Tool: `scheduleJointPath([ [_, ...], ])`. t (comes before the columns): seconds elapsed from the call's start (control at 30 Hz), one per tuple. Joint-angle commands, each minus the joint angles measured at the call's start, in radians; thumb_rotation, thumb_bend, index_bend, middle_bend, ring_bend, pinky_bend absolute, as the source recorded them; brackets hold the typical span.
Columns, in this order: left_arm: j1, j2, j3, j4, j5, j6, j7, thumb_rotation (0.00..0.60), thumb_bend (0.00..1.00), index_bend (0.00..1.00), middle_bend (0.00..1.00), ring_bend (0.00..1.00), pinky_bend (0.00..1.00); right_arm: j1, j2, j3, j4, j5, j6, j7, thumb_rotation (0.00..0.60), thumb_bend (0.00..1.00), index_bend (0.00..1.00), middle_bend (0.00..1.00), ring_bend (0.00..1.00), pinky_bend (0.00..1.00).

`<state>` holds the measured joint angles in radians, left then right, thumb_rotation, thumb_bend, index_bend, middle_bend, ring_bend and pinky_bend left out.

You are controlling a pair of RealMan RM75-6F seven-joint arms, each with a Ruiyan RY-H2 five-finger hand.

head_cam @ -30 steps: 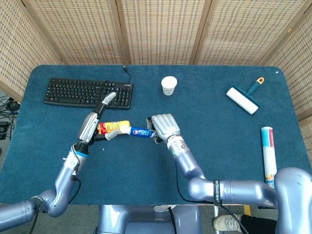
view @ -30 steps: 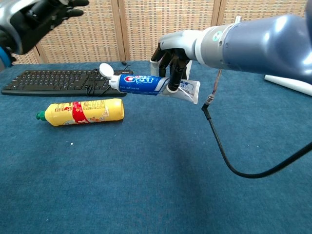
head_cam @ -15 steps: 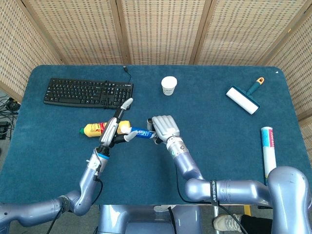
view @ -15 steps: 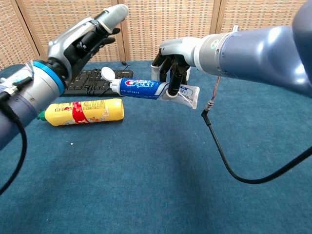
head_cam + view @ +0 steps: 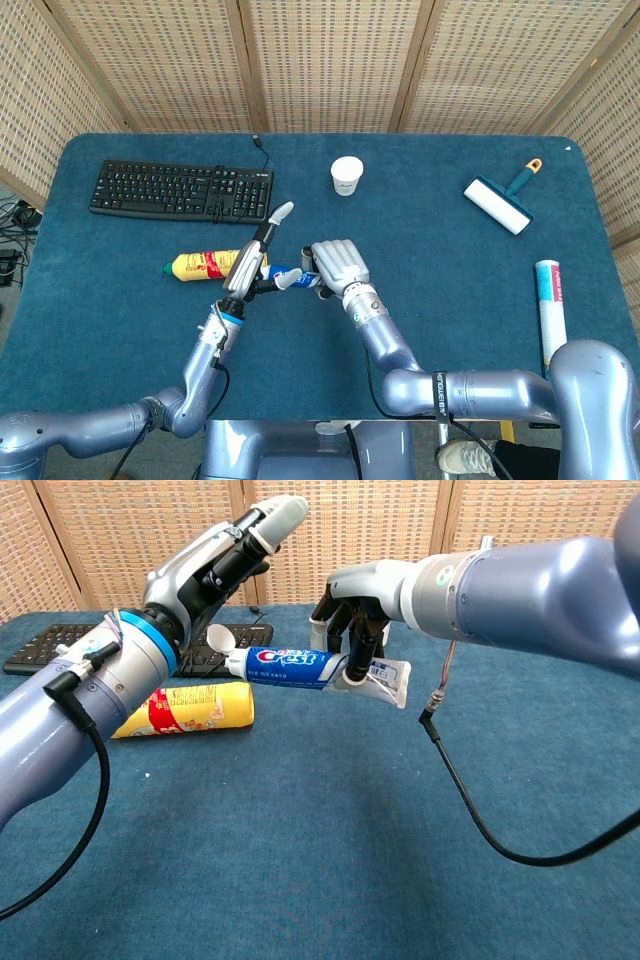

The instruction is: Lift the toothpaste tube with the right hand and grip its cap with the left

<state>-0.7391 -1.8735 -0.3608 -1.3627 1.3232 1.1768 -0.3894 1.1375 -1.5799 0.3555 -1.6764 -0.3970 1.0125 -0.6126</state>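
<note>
My right hand (image 5: 356, 630) holds a blue and white toothpaste tube (image 5: 297, 667) level above the table, gripping it near its crimped end. The white cap (image 5: 234, 663) points left, with its flip lid (image 5: 216, 636) standing up. My left hand (image 5: 214, 567) hovers just above and behind the cap, fingers stretched out and apart, holding nothing. In the head view the left hand (image 5: 255, 263) overlaps the tube's cap end, next to the right hand (image 5: 338, 264). I see no contact between the left hand and the cap.
A yellow bottle (image 5: 190, 708) lies on the blue table under the left forearm. A black keyboard (image 5: 180, 190) sits at the back left. Further off are a white cup (image 5: 346, 175), a lint roller (image 5: 500, 203) and a white tube (image 5: 551, 300) at the right edge.
My left hand has swung in from the left toward the tube's cap and now hovers beside it. The right hand has kept the tube almost still.
</note>
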Motion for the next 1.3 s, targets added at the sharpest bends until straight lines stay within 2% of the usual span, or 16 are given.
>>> scheduleJointPath([
  [0.03,-0.007,-0.011,-0.003,0.019,-0.014,-0.013,0.0,0.167,0.0,0.0,0.0,0.0,0.0,0.001,0.005,0.0,-0.006,-0.007,-0.002,0.008,0.6,0.88,0.73,0.72,0.68,0.63],
  [0.67,0.015,-0.025,0.0,0.077,-0.026,-0.016,-0.131,0.172,0.0,0.0,0.0,0.0,0.0,-0.011,0.068,0.023,-0.067,-0.02,-0.011,0.092,0.6,0.87,0.73,0.72,0.68,0.63],
  [1.3,0.025,-0.045,-0.009,0.102,-0.002,-0.018,-0.361,0.172,0.0,0.0,0.0,0.0,0.0,-0.016,0.106,0.03,-0.102,-0.036,-0.023,0.154,0.6,0.87,0.73,0.72,0.68,0.63],
])
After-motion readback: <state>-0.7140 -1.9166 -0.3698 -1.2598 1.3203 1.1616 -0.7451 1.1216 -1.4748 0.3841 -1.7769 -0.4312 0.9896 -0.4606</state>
